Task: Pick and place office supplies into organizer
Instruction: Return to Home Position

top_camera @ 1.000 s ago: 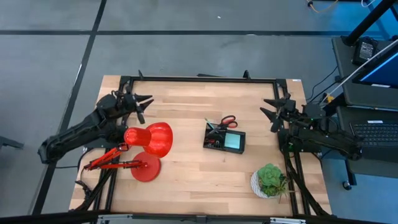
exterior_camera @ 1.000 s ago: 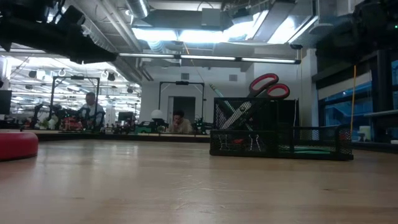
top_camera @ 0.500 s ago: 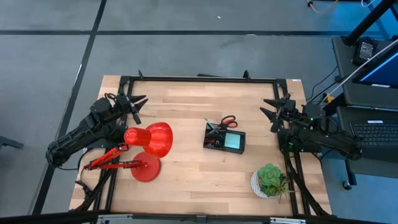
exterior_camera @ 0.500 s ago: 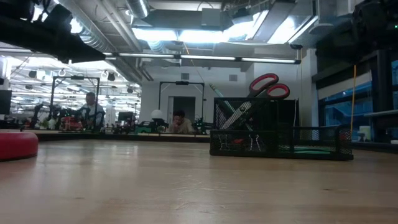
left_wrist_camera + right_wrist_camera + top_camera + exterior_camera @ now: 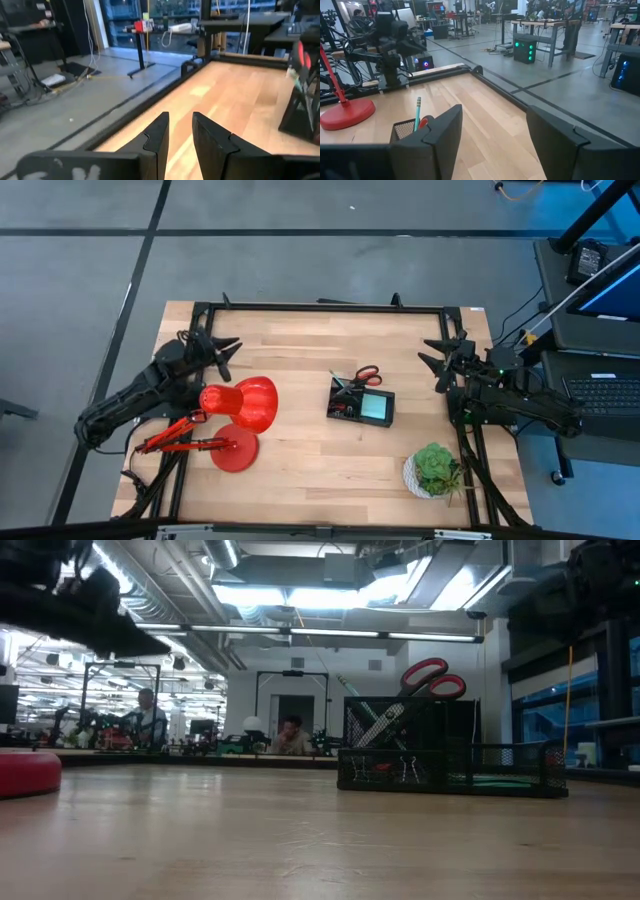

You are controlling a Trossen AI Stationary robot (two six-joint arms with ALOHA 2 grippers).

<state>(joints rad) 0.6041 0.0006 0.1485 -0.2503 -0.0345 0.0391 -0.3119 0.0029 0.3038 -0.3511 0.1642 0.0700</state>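
Organizer (image 5: 360,406) with scissors (image 5: 366,375) inside, ahead of and well apart from left end effector (image 5: 222,350), narrowly parted, empty. Withdraw high, clearing lamp (image 5: 240,405) just beside. Right end effector (image 5: 434,361) spread, waiting opposite.

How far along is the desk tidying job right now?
Mostly done: the scissors, a pen and the note pad sit in the black tray. Nothing is in hand: the left tool and right tool are open and empty near the table's sides. I see no supplies left outside the tray.
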